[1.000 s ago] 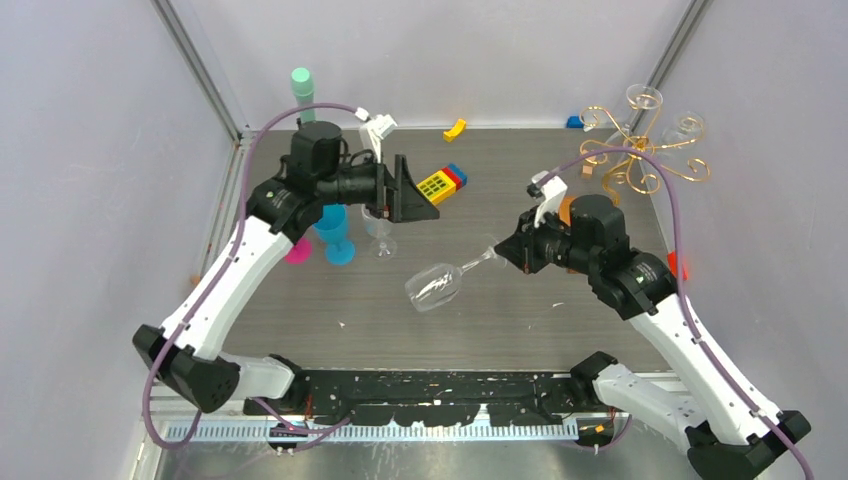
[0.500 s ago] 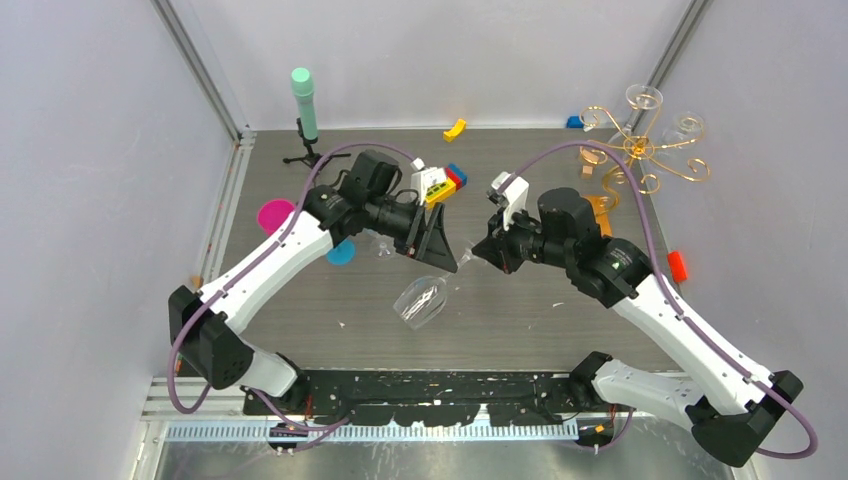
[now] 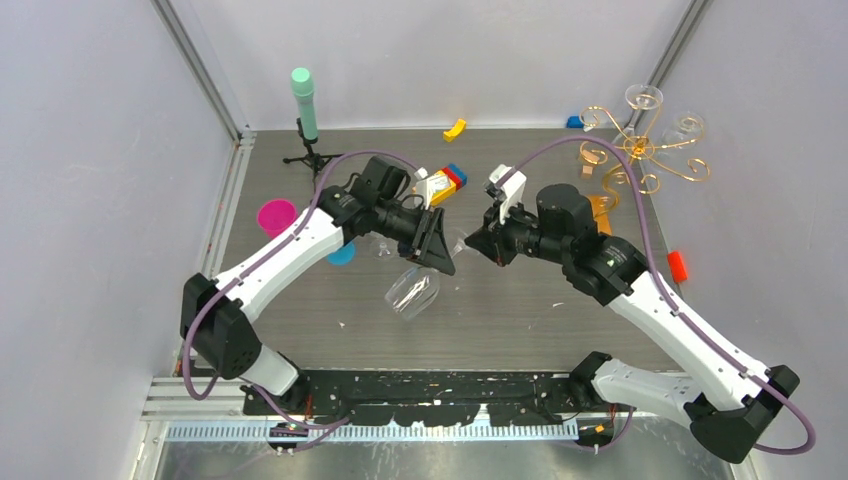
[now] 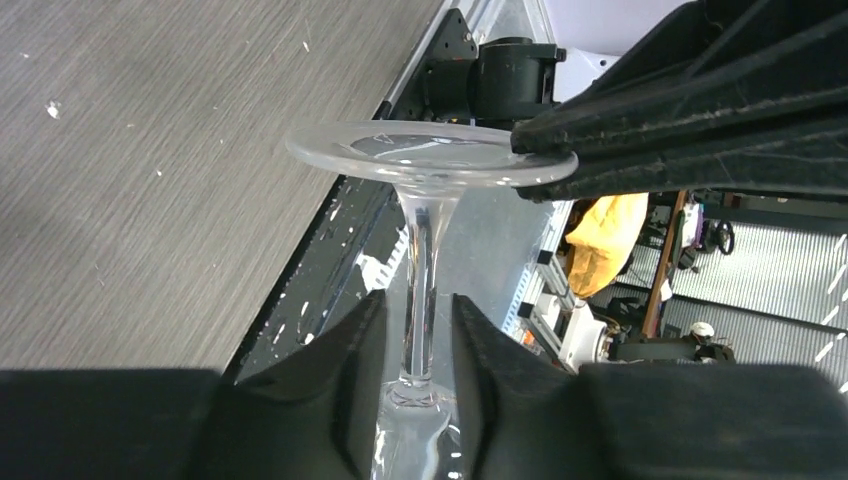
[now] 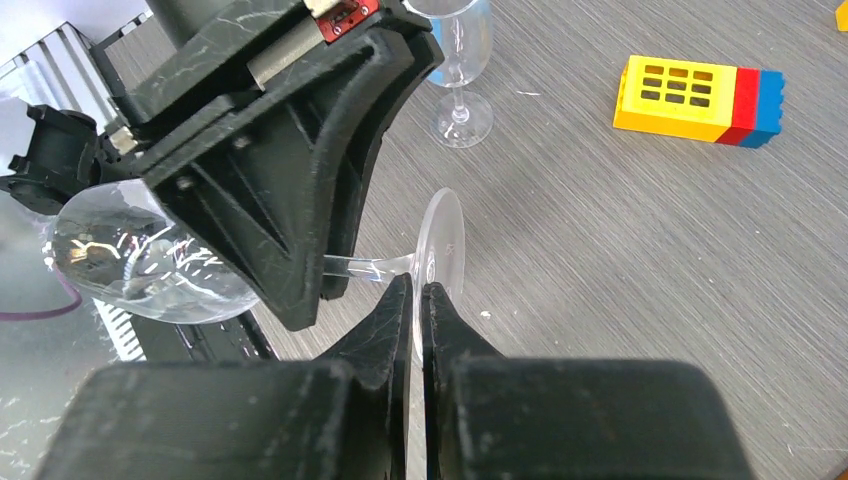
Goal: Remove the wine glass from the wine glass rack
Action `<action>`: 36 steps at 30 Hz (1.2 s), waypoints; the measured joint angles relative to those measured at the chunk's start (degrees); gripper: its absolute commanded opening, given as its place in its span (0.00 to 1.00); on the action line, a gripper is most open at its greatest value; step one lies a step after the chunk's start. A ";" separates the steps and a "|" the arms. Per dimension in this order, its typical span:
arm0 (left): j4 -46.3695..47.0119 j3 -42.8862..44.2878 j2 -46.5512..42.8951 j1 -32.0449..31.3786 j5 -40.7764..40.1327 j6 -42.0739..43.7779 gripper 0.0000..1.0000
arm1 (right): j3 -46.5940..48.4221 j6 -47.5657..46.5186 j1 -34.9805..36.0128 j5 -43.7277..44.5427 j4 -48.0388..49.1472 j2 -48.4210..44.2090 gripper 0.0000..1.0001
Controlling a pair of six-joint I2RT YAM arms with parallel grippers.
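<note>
A clear wine glass [image 3: 412, 292] hangs on its side above the table's middle, bowl toward the near edge. My right gripper [image 3: 478, 245] is shut on the rim of its round foot [image 5: 440, 250], which is pinched between the pads. My left gripper [image 4: 418, 310] straddles the stem [image 4: 420, 290] just above the bowl; the jaws stand narrow, a thin gap showing on each side of the stem. The gold wire wine glass rack [image 3: 640, 150] stands at the back right, well away from both grippers, with two more clear glasses [image 3: 645, 97] hanging on its arms.
Another clear glass [image 5: 460, 70] stands upright just behind the left gripper, beside a blue cup [image 3: 342, 252] and a pink cup [image 3: 275, 215]. A yellow, red and blue block [image 5: 700, 95] lies mid-table. A mint cylinder on a tripod [image 3: 304, 100] is back left.
My left arm came down to the held glass and its jaws narrowed around the stem. The right gripper carried the glass a little leftward.
</note>
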 measured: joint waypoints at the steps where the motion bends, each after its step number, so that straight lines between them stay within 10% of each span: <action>1: 0.04 0.00 0.24 0.00 0.00 -0.13 0.22 | 0.00 0.02 0.07 0.00 0.15 0.20 0.00; 8: 0.59 0.00 0.81 -0.07 0.74 -1.79 0.00 | -0.02 0.09 0.26 0.24 0.87 0.72 0.00; 14: 1.64 0.00 0.81 -0.07 -0.42 -3.63 0.00 | -0.04 2.01 0.39 2.45 2.45 0.85 0.62; 16: 1.75 0.09 0.81 0.04 -2.08 -4.74 0.00 | -0.04 2.82 0.55 4.96 3.58 0.85 0.66; 36: 25.73 0.61 -1.33 15.43 -22.23 -49.31 0.00 | -2.97 8.63 16.68 30.64 16.48 -2.73 0.65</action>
